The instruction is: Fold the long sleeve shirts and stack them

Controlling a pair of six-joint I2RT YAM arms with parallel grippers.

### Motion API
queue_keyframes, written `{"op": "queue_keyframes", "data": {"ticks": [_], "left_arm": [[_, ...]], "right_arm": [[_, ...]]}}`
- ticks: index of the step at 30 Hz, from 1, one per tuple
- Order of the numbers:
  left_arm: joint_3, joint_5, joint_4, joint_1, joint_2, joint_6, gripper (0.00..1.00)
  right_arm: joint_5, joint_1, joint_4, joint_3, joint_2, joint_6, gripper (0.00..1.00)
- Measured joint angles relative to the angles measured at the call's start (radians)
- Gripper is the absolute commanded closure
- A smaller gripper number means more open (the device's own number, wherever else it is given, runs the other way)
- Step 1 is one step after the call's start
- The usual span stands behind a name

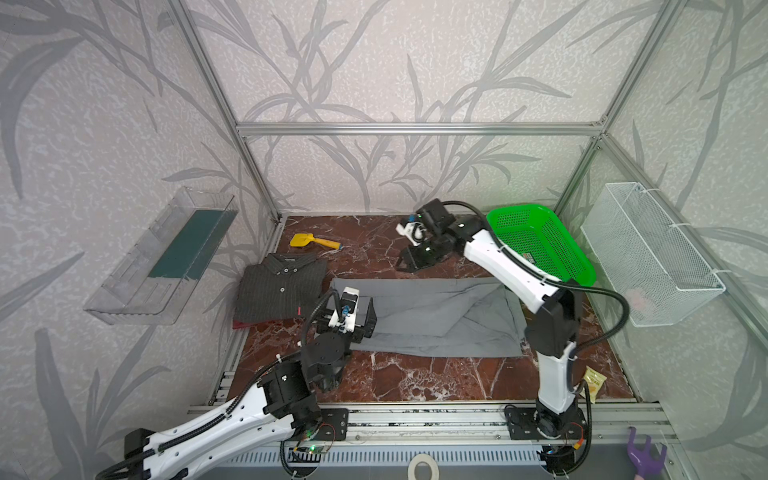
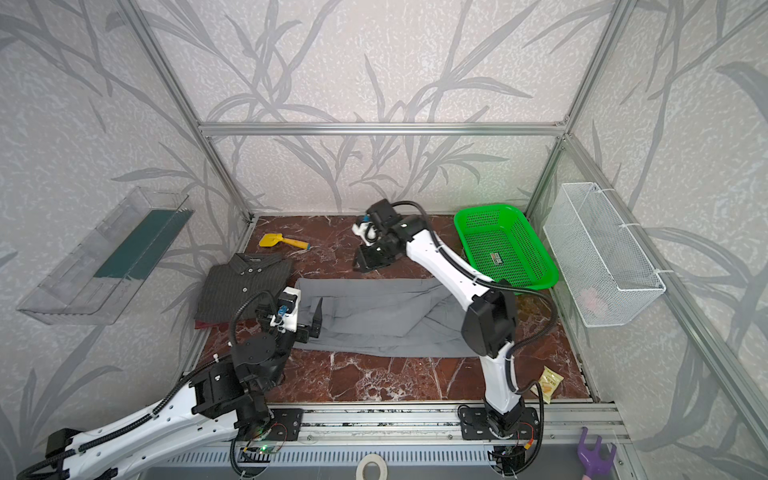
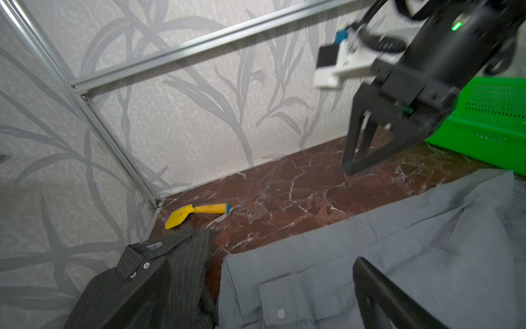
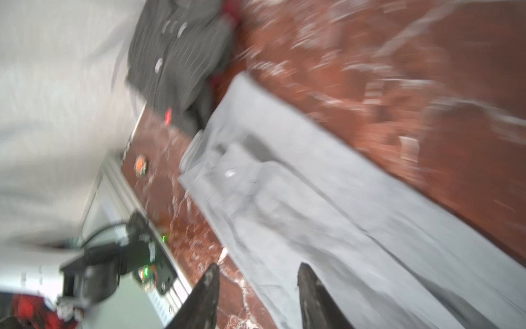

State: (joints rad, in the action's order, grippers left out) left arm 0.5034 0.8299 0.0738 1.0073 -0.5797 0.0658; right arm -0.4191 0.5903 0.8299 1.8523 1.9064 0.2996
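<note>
A light-grey long sleeve shirt (image 1: 432, 320) (image 2: 382, 320) lies across the middle of the table, folded into a long band. A buttoned cuff rests on its left end. My left gripper (image 1: 365, 318) (image 3: 262, 299) hovers over that end, open, with the cuff well below its fingers (image 3: 384, 296) and nothing gripped. At the left, the folded dark pinstriped shirt (image 1: 282, 291) (image 3: 159, 284) sits on a dark red garment (image 1: 245, 324) of which only an edge shows. My right gripper (image 1: 409, 259) (image 4: 260, 284) hangs above the table behind the grey shirt (image 4: 313, 185), open and empty.
A yellow toy shovel (image 1: 313, 241) lies at the back left. A green mesh basket (image 1: 540, 245) leans at the back right, behind the right arm. A white wire basket (image 1: 652, 257) and a clear tray (image 1: 166, 257) hang on the side walls. A snack packet (image 1: 592, 382) lies front right.
</note>
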Motion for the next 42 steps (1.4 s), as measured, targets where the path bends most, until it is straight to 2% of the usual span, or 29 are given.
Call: {"op": "queue_keyframes", "data": {"ticks": [3, 6, 10, 12, 17, 25, 31, 36, 39, 42], "left_arm": [[0.049, -0.073, 0.056, -0.093, -0.105, -0.084, 0.01], [0.095, -0.173, 0.094, -0.219, -0.211, -0.174, 0.01], [0.15, -0.296, 0.13, -0.358, -0.353, -0.296, 0.01], [0.167, -0.339, 0.135, -0.392, -0.417, -0.345, 0.01], [0.208, -0.415, 0.132, -0.423, -0.566, -0.434, 0.02], [0.253, -0.442, 0.138, -0.487, -0.763, -0.518, 0.02], [0.293, -0.452, 0.195, -0.523, -0.859, -0.547, 0.02], [0.312, -0.501, 0.263, -0.586, -0.914, -0.579, 0.12], [0.321, -0.526, 0.296, -0.597, -0.936, -0.598, 0.29], [0.344, -0.526, 0.335, -0.597, -0.973, -0.62, 0.36]], "right_arm": [[0.029, -0.124, -0.142, -0.272, -0.166, 0.069, 0.62], [0.035, -0.196, -0.257, -0.503, -0.268, 0.139, 0.67], [0.034, -0.267, -0.389, -0.716, -0.296, 0.23, 0.69], [0.034, -0.295, -0.436, -0.782, -0.294, 0.262, 0.7], [0.043, -0.345, -0.517, -0.82, -0.251, 0.318, 0.7], [0.053, -0.365, -0.625, -0.855, -0.124, 0.369, 0.69], [0.051, -0.365, -0.659, -0.88, -0.116, 0.37, 0.64], [0.052, -0.365, -0.674, -0.899, -0.138, 0.361, 0.62], [0.051, -0.365, -0.679, -0.906, -0.151, 0.359, 0.62], [0.047, -0.365, -0.69, -0.911, -0.158, 0.358, 0.62]]}}
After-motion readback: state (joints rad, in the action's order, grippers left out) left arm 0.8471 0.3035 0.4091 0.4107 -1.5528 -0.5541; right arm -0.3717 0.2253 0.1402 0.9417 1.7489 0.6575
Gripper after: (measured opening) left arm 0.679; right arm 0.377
